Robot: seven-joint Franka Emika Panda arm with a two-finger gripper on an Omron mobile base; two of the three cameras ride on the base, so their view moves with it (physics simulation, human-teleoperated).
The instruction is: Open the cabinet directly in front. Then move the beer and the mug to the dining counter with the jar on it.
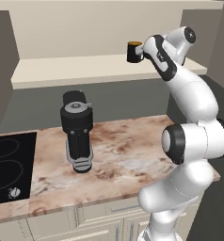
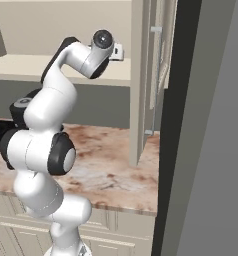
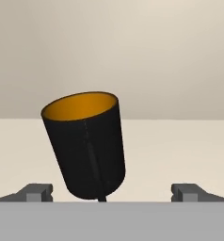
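Soft, even light is filling every picture, with no glare. Edges are looking a little fuzzy. No shadow is showing under the mug (image 3: 85, 146) on the pale shelf (image 3: 180, 150).

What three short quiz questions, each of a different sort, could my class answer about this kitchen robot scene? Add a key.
1. True or false: the mug stands on the marbled counter.
2. What colour is the inside of the mug?
3. The gripper has its jaws: A) shut on the mug, B) open on either side of the mug, C) shut on the coffee machine.

Key:
1. False; it stands on the cabinet shelf.
2. Yellow-orange.
3. B.
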